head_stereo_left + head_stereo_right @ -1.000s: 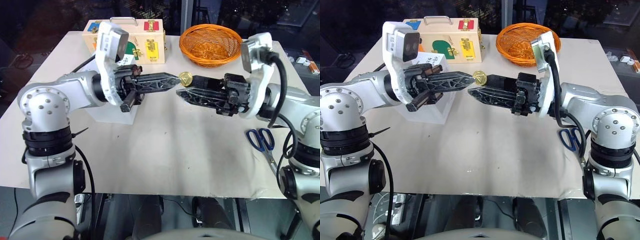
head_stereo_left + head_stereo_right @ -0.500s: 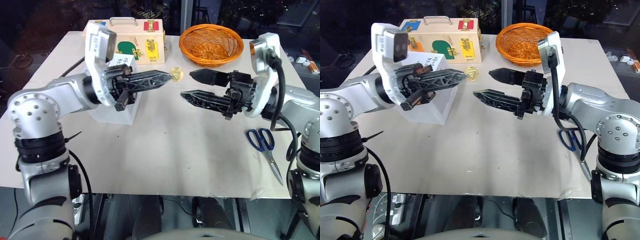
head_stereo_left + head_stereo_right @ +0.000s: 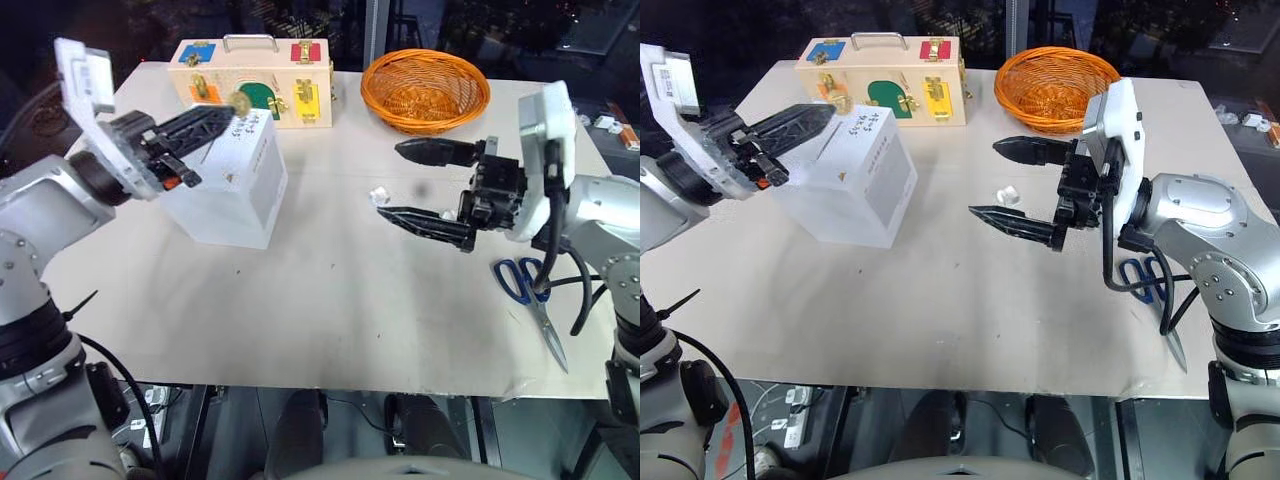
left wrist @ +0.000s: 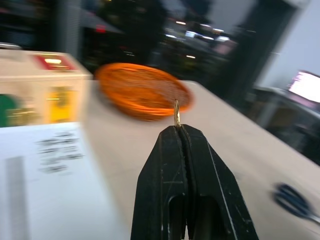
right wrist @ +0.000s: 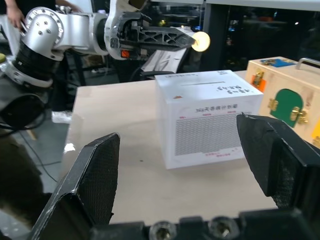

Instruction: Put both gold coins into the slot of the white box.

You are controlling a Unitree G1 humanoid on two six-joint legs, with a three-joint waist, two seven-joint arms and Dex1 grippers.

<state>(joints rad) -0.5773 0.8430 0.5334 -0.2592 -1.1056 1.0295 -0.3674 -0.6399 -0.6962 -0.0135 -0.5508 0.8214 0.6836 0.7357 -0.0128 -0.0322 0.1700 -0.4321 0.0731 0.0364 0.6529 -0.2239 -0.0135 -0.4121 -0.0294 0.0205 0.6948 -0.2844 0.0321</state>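
Left fingers (image 3: 228,108), pinching coin (image 3: 238,100), have swung from mid-surface to above white box (image 3: 235,180); right fingers (image 3: 412,181) now spread, empty. Handover done; slot next.

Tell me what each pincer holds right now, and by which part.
Left pincer pinches the small round gold coin by its lower edge. Right pincer is open, holding nothing.

Above the white box (image 5: 209,117), the left hand (image 5: 187,42) pinches a gold coin (image 5: 201,41) (glowing bright); the slot (image 5: 205,83) crosses the box's top; the right hand's fingers (image 5: 92,177) spread wide before it
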